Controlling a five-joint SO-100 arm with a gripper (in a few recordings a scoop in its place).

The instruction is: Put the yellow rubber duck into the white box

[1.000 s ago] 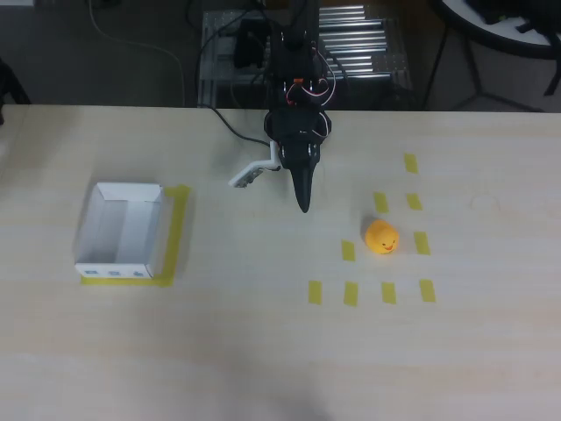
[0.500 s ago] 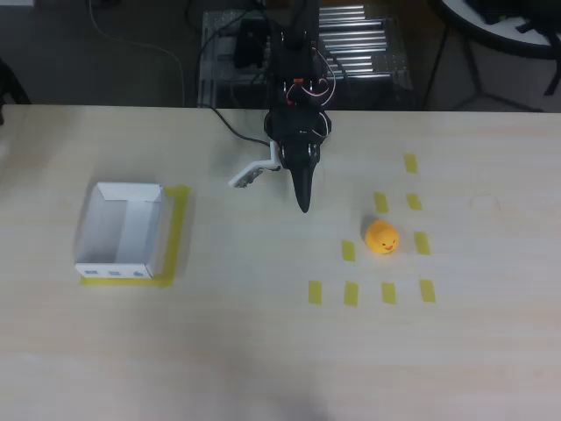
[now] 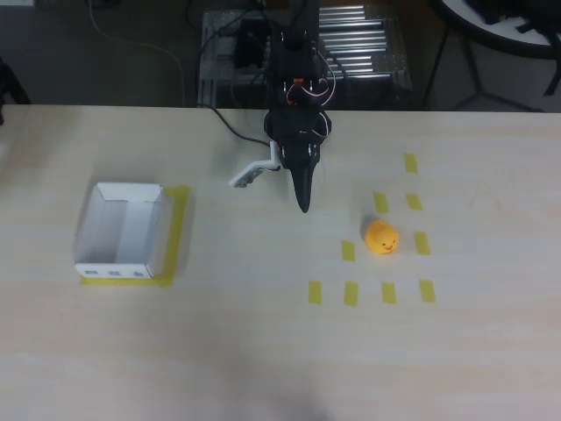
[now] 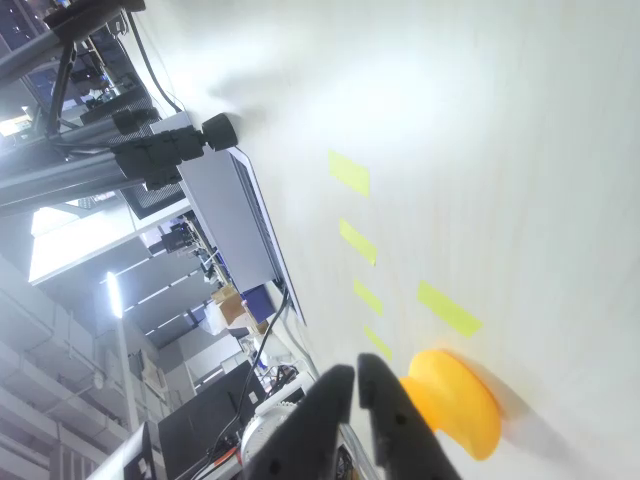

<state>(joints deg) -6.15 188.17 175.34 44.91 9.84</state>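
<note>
1. Pale wood-grain table [image 3: 263,351] spans the overhead view; beyond its far edge sit a dark floor, a metal rack [image 3: 351,53] and loose cables.
2. Black arm [image 3: 298,132] reaches in from 12 o'clock, pointing down-frame toward 6 o'clock.
3. Gripper [image 3: 304,207] hangs over bare table near centre; overhead, the two dark fingers taper to one point, jaws clenched, nothing between them.
4. Wrist view: the gripper [image 4: 358,378] tips sit at bottom centre, a hairline gap between them, empty.
5. Small white plate [image 3: 250,174] juts from the arm toward 8 o'clock.
6. Duck [image 3: 381,237] rests on the table at 4 o'clock from the gripper tip, near but apart. Orange-yellow, rounded, a dark mark on its 6 o'clock side.
7. Wrist view: the duck [image 4: 455,400] lies just right of the fingertips, not touching them.
8. Short yellow tape strips [image 3: 349,294] ring the duck: a row of four at its 6 o'clock, one each at 3 and 9 o'clock, three more toward 12 to 1 o'clock.
9. Box [image 3: 96,230] stands well apart, at 9 o'clock from the gripper, open top, upright, empty inside; blue marks along its near outer wall.
10. Yellow tape border [image 3: 178,230] shows at the box's right and near edges.
</note>
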